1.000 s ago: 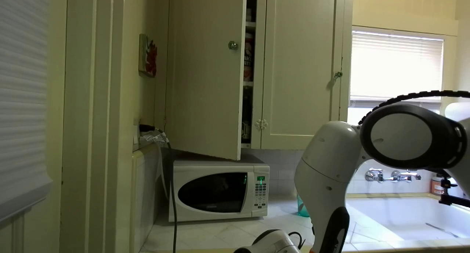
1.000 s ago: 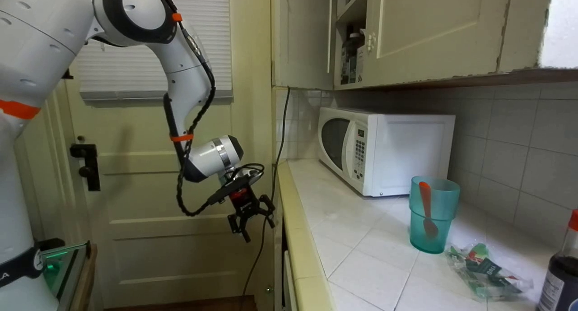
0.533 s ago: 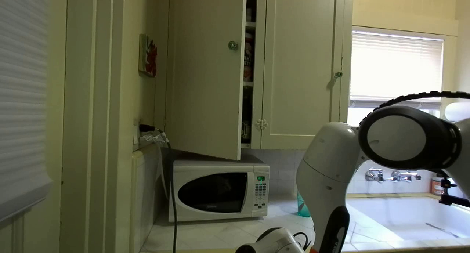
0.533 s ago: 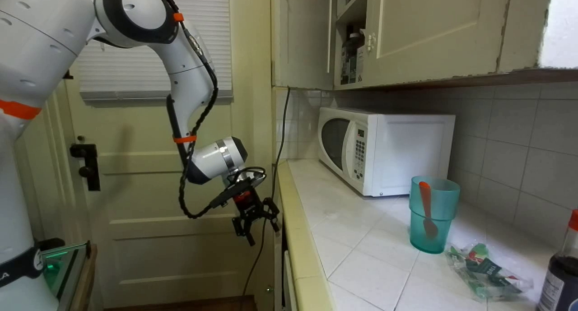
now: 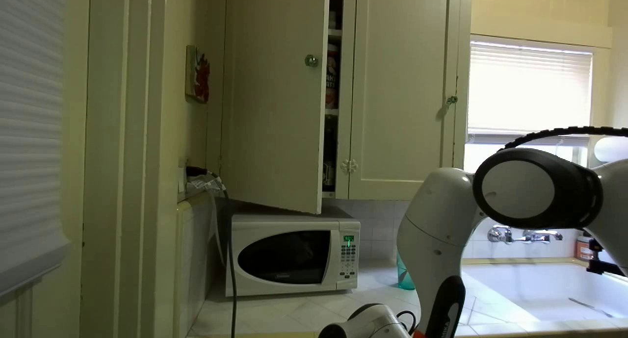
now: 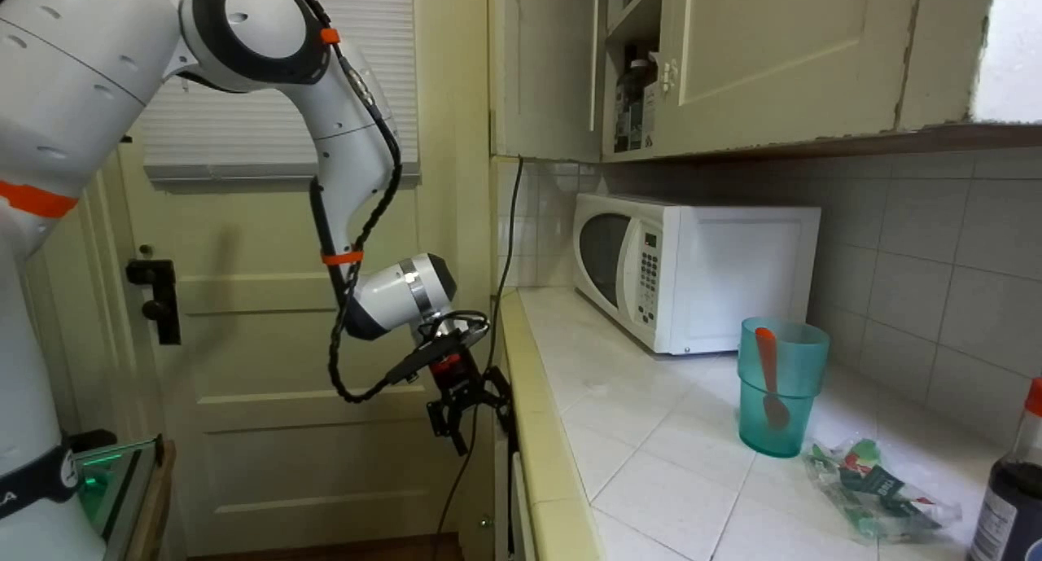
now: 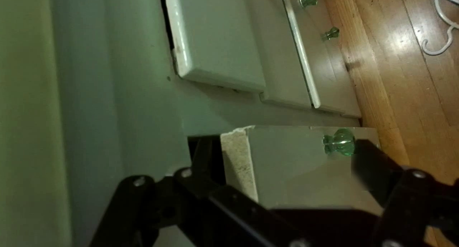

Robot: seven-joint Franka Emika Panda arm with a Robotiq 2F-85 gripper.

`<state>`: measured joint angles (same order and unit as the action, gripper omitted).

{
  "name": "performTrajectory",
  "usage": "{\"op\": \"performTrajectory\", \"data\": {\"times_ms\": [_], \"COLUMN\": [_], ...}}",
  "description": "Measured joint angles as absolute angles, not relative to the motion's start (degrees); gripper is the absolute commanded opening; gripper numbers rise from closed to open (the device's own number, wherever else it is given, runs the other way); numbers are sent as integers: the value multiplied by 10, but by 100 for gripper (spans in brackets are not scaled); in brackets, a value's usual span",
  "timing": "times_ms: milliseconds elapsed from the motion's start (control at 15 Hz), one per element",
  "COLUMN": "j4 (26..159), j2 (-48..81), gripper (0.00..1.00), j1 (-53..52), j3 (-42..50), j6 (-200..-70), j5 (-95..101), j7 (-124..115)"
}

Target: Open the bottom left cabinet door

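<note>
- Claw spread wide in the wrist view, its two fingers well apart across the lower cabinet door; contact with the door cannot be told.
- On the left of that view, one finger overlaps the dark gap beside the door's rough edge; the door stands ajar.
- Farther right, the other finger sits just beside the door's green glass knob.
- At the far right, part of a white hanger lies on the wooden floor.
- Leftmost in an exterior view, the white arm bends down, with the claw just beside the yellow edge of the counter.
- Next, an upper door hangs ajar above the microwave.
- Then come a teal cup holding an orange spoon, a plastic packet and a red-capped bottle.
</note>
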<state>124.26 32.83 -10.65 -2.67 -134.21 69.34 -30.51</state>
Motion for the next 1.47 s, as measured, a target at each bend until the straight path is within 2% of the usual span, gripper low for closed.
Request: {"op": "performTrajectory", "data": {"times_ms": [400, 733, 1467], "j4": [1223, 1225, 1318], "j2": [355, 365, 311], "gripper": [100, 100, 100], "j1": [-101, -78, -69], "j3": [-32, -65, -169], "j6": [-1347, -1401, -1479], "j5": [690, 639, 479], "j7": [-264, -143, 182]}}
